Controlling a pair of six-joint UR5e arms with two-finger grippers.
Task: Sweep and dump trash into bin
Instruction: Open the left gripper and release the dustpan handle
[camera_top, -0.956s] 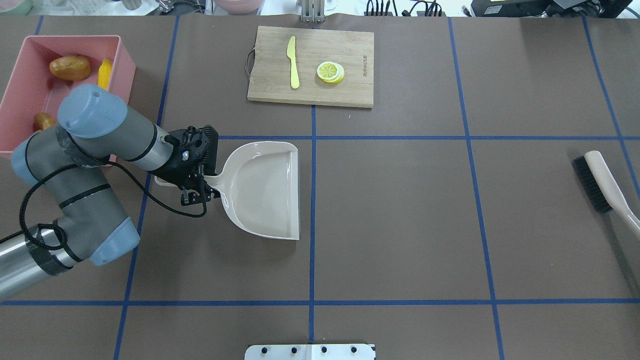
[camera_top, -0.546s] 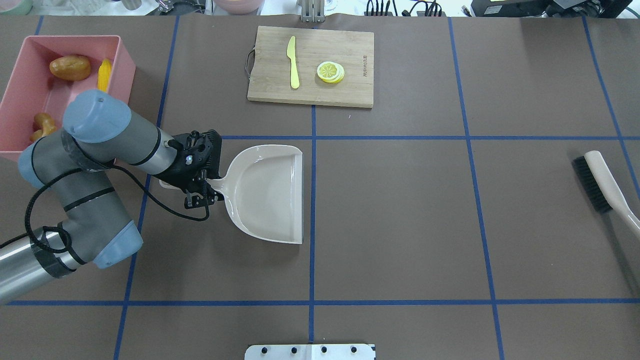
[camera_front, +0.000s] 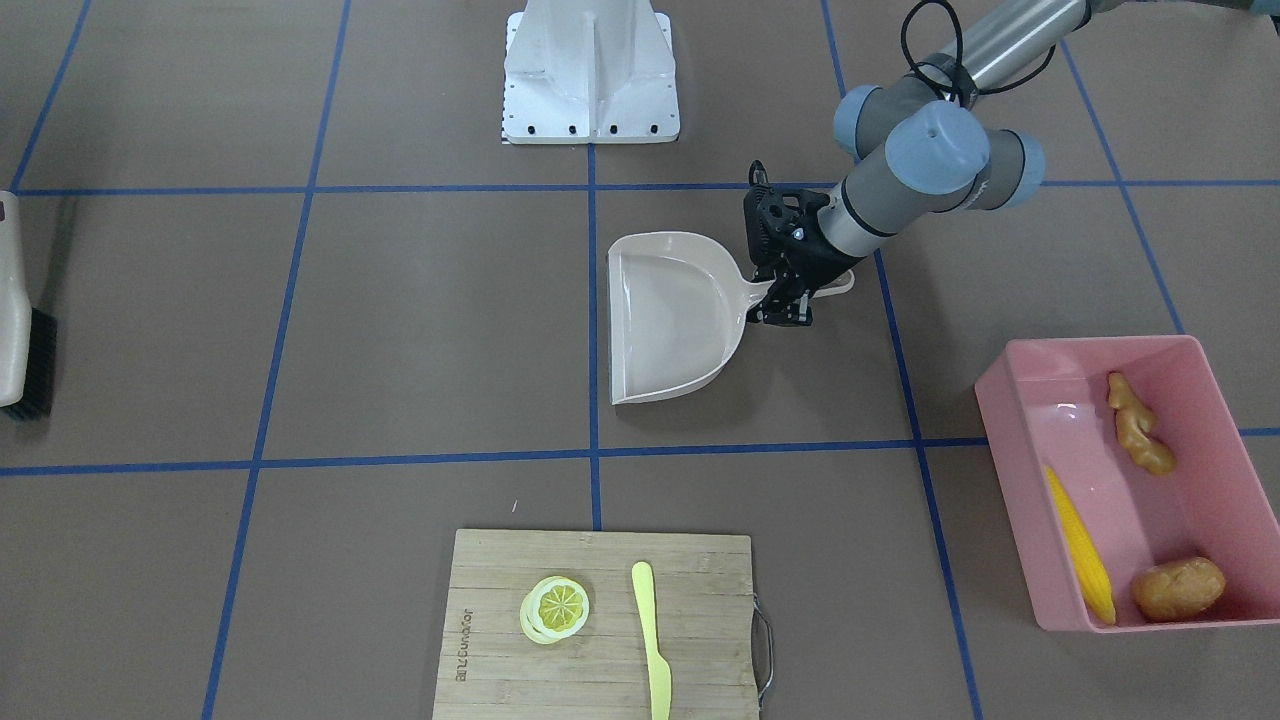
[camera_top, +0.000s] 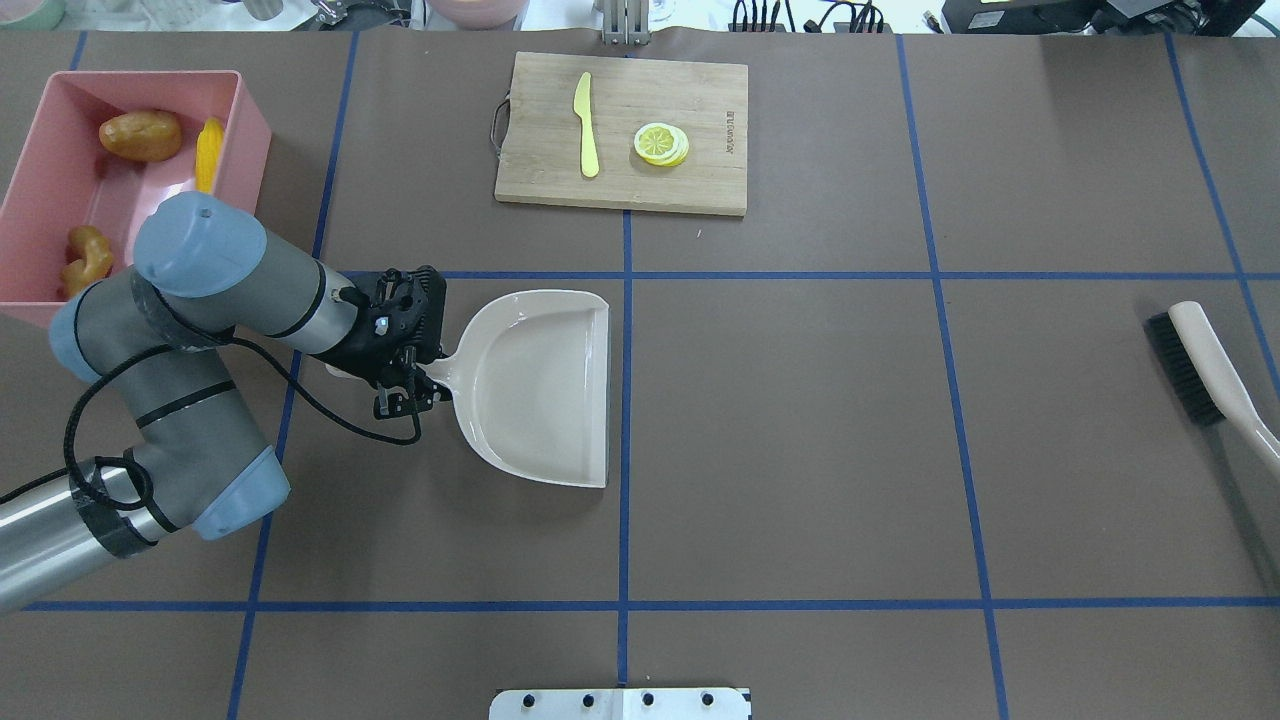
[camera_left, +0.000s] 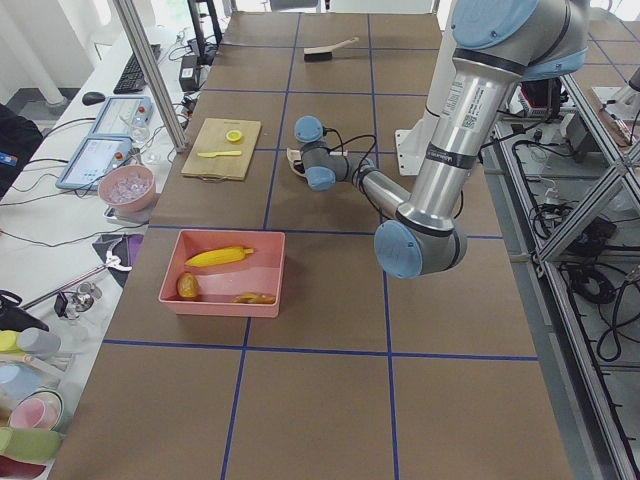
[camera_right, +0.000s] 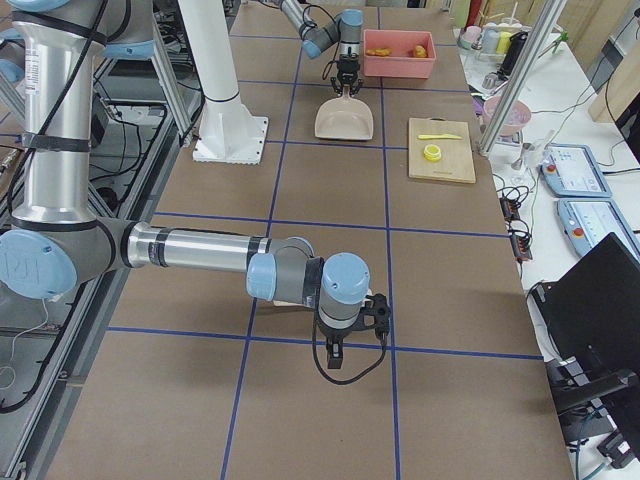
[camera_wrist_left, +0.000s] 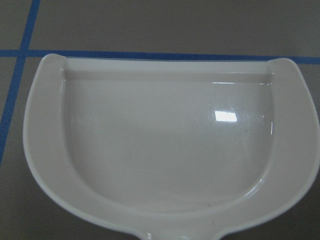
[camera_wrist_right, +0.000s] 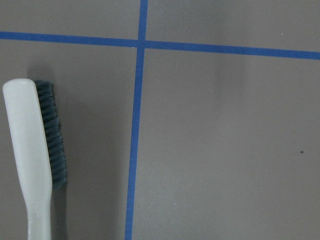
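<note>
Your left gripper (camera_top: 403, 385) is clamping the light, stiff, slick-looking dustpan (camera_top: 540, 385) by its handle (camera_top: 434, 371), the sensible hold. Corn cob (camera_top: 208, 148), potato (camera_top: 141, 135) and ginger root (camera_top: 85, 255) are lying in the bin (camera_top: 55, 180), far-left corner. Right gripper (camera_right: 340, 355): empty; cannot tell whether it is open.

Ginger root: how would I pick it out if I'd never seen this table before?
Look to the robot's left side of the table for the big pink bin. Three toy foods lie inside; the ginger sits alone at the end nearer the robot, apart from the corn and potato. It is the knobbly tan one, neither long and yellow nor smooth and rounded.
</note>
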